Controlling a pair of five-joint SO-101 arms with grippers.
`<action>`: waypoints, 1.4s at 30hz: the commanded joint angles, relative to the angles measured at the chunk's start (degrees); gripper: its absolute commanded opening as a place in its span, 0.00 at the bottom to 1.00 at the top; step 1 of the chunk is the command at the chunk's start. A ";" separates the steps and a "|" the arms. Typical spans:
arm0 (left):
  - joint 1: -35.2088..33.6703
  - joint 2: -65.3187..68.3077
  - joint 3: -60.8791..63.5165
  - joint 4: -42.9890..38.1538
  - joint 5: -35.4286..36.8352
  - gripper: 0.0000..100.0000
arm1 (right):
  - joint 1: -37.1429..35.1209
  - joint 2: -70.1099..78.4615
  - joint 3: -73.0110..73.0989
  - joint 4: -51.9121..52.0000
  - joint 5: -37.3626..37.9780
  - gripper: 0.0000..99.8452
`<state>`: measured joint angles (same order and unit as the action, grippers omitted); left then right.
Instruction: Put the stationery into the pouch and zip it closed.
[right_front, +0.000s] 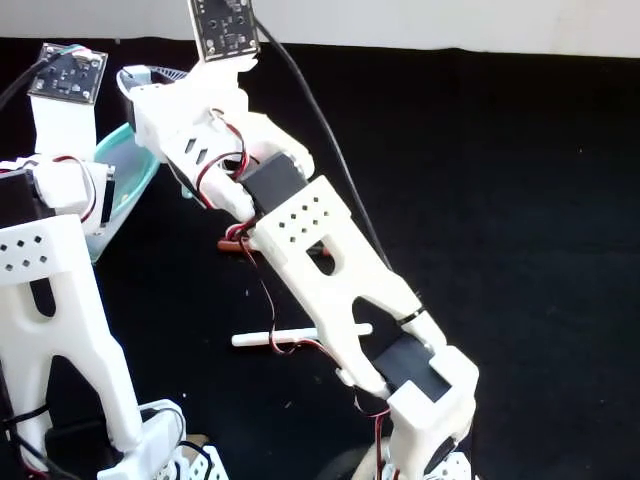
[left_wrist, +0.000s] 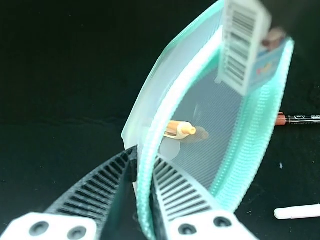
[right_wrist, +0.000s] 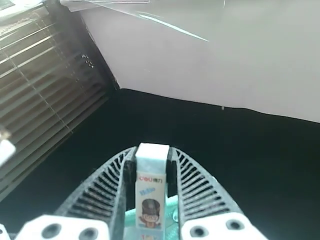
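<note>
Eraser (right_wrist: 151, 196) within right pincer (right_wrist: 151, 153), over pouch (left_wrist: 221, 116)

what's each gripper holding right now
left gripper: shut on the pouch at its rim
right gripper: shut on the eraser

teal mesh pouch (left_wrist: 260, 130); wht pen (left_wrist: 297, 212); lt-blue box (right_wrist: 151, 185); blk table (right_front: 520, 200)

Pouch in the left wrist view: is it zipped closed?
No, the pouch gapes open, its rim pinched by the left end effector, and a pen lies inside.
</note>
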<state>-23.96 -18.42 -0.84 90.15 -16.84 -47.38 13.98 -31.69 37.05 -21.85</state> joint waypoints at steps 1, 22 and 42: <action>0.31 0.66 -0.13 0.18 0.62 0.01 | -1.98 -0.92 0.66 0.40 -0.44 0.01; 0.22 0.66 -0.22 0.09 0.53 0.01 | -7.16 -1.01 8.13 0.75 -0.18 0.37; 0.22 0.57 -0.22 0.09 0.53 0.01 | 22.55 -17.36 2.59 11.65 5.98 0.36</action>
<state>-23.87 -18.24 -0.92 90.15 -16.84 -29.71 -0.62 -26.68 44.00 -21.23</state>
